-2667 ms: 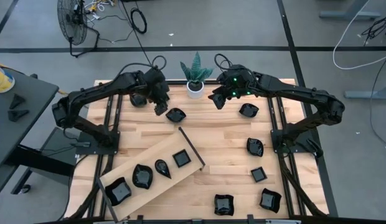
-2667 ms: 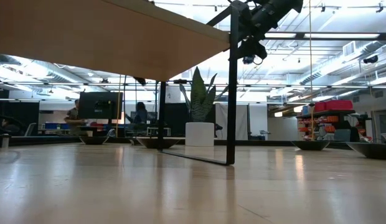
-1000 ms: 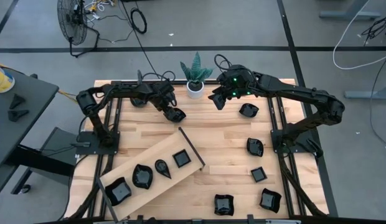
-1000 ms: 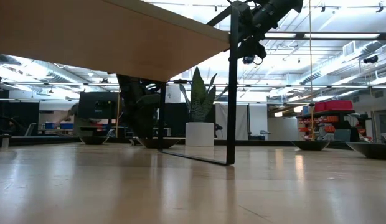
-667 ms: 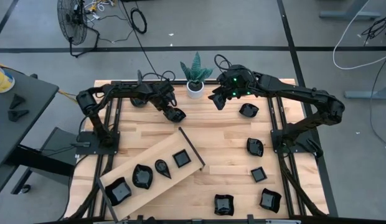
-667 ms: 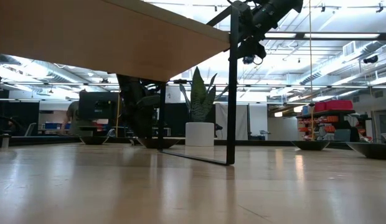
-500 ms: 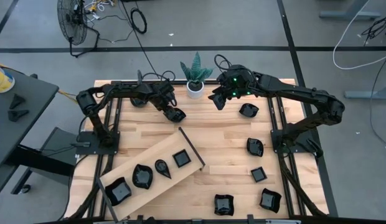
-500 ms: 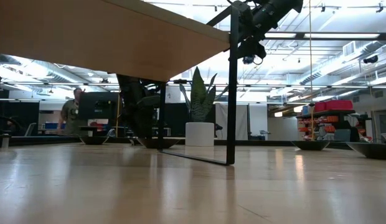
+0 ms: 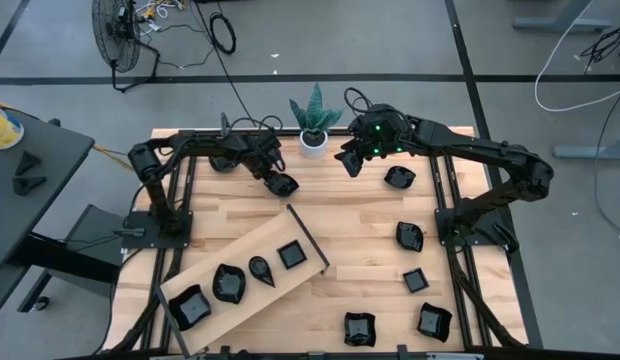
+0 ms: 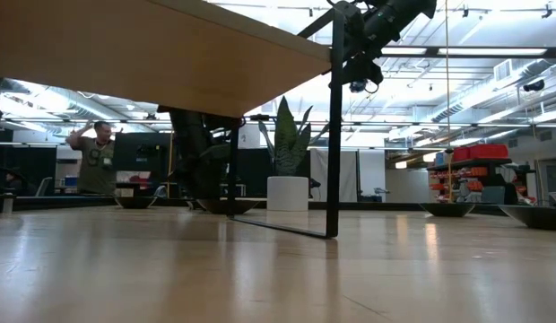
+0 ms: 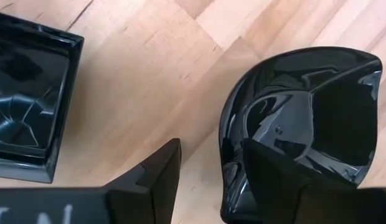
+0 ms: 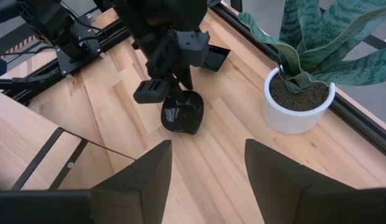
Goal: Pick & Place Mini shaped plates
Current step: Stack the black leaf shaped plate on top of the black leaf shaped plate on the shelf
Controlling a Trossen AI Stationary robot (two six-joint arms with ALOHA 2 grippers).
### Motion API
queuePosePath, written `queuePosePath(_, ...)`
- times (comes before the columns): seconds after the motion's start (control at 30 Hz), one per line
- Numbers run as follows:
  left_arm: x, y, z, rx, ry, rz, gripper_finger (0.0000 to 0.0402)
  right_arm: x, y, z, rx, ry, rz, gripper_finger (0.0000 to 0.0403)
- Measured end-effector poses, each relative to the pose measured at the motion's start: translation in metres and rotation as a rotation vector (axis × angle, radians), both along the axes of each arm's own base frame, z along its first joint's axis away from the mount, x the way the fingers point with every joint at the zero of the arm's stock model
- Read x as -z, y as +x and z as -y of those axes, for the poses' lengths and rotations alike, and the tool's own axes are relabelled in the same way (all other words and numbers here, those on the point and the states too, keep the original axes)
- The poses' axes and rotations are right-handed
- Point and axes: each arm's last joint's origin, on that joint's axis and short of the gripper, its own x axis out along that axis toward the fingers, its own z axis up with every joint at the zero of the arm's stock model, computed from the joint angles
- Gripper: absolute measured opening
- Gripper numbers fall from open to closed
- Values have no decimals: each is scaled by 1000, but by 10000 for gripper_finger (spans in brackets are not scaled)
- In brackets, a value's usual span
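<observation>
high view: straight down over the whole worktop (image 9: 350, 225), both arms in frame.
low view: at worktop level, looking across to the room behind.
left wrist view: very close above a black plate (image 11: 302, 124).
right wrist view: farther back; shares that plate (image 12: 182, 112) and sees the left claw (image 12: 162, 87).

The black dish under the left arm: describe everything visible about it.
The dish is small, glossy black, rounded with one angular end and a faceted hollow. It sits upright on the wooden table, near the potted plant. The left end effector straddles its rim, one finger inside, one outside, not yet closed on it.
</observation>
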Motion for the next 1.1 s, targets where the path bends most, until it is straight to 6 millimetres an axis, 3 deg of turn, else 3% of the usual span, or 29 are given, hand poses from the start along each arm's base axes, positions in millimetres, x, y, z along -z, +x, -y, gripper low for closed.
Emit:
queuePosePath(0.6, -9, 6, -4, 11, -1, 10, 50, 0, 0, 0, -14, -16, -5, 204)
queuePosePath(0.87, -9, 7, -4, 13, -2, 16, 11, 0, 0, 0, -18, -22, -7, 204)
queuePosePath(1.1, -10, 7, -3, 22, -19, 27, 5, 0, 0, 0, -18, -22, -7, 204)
